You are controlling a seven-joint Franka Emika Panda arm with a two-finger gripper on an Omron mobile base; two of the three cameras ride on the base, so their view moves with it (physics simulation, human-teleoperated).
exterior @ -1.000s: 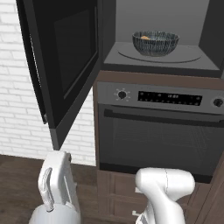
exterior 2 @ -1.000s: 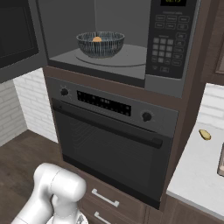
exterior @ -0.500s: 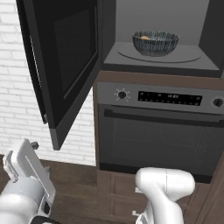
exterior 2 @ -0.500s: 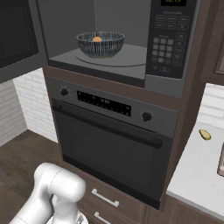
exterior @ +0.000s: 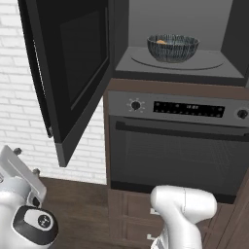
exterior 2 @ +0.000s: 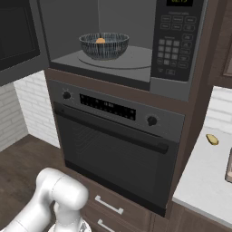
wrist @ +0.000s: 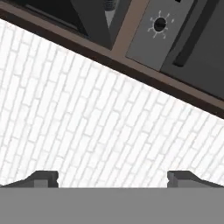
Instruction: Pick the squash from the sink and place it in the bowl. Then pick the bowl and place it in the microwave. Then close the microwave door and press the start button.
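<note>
The dark patterned bowl point(exterior: 172, 47) point(exterior 2: 104, 45) stands on the turntable inside the microwave point(exterior: 181, 65) point(exterior 2: 131, 61). The orange squash point(exterior: 163, 42) point(exterior 2: 100, 40) peeks over the bowl's rim. The microwave door point(exterior: 73, 63) point(exterior 2: 16, 36) hangs wide open to the left. The keypad panel point(exterior 2: 174, 43) sits at the microwave's right. My gripper point(exterior: 26, 161) point(wrist: 113, 179) is low at the far left, below the door's bottom corner. It is open and empty, its fingertips point(wrist: 43, 178) wide apart and facing white brick wall. The sink is out of view.
Under the microwave is the oven point(exterior: 177, 141) point(exterior 2: 113, 136), with knobs, a display and a bar handle. The white brick wall point(exterior: 19, 112) lies behind the open door. A counter point(exterior 2: 204, 176) at the right carries a small yellowish item point(exterior 2: 211, 139).
The hand has swung from the bottom centre-left to the far left edge of the left base view, under the open door. Bowl, squash and door have not moved.
</note>
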